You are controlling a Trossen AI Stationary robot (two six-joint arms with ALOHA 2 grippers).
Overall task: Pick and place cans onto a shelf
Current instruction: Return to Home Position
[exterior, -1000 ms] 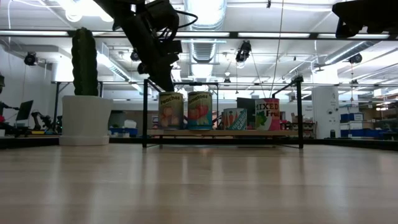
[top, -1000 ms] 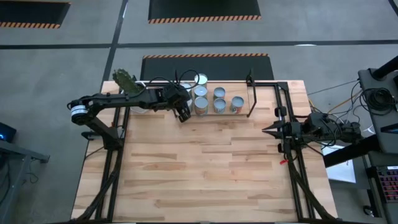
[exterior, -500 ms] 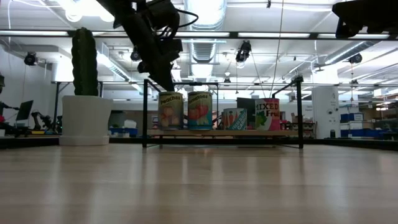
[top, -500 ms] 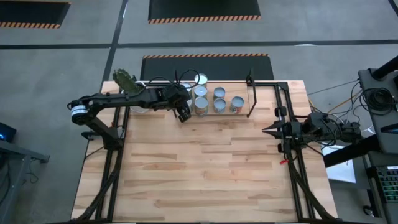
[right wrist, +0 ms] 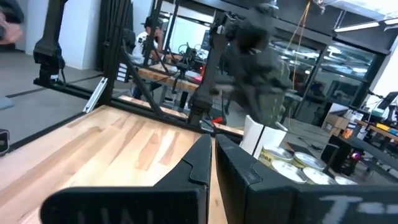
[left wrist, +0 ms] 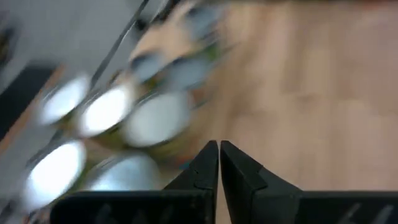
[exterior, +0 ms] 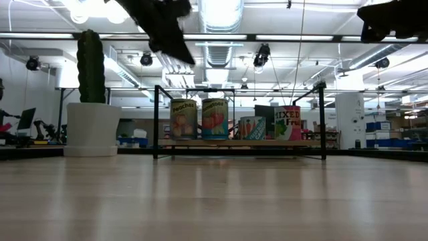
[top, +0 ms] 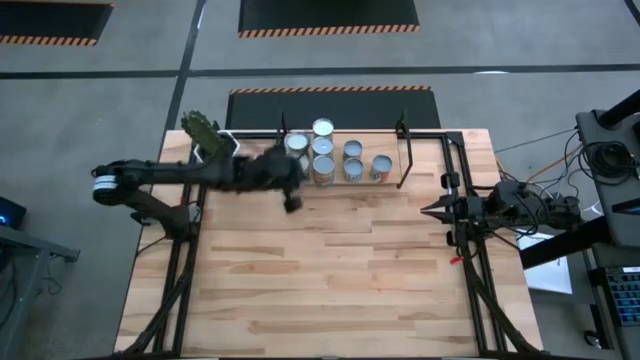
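Several cans [top: 322, 168] with shiny tops stand upright on the low wooden shelf [exterior: 241, 142] at the table's far edge, between its black uprights [top: 403, 150]. In the low view they [exterior: 214, 118] stand in a row. My left gripper [top: 292, 201] is shut and empty. It hangs above the table just near-left of the cans and is blurred in the low view [exterior: 175, 47]. Its wrist view shows the shut fingers [left wrist: 219, 150] over blurred can tops [left wrist: 155, 118]. My right gripper [top: 428, 210] is shut and empty at the table's right edge.
A white pot [exterior: 92, 127] with a green cactus [top: 200, 130] stands at the far left corner, left of the shelf. Black frame rails [top: 470, 270] run along both sides of the table. The wooden tabletop [top: 330, 270] stretches toward the near edge.
My left gripper has risen from beside the leftmost front can and drawn back a little toward the table's near edge, moving fast in the last half second. The cans have stayed in place on the shelf.
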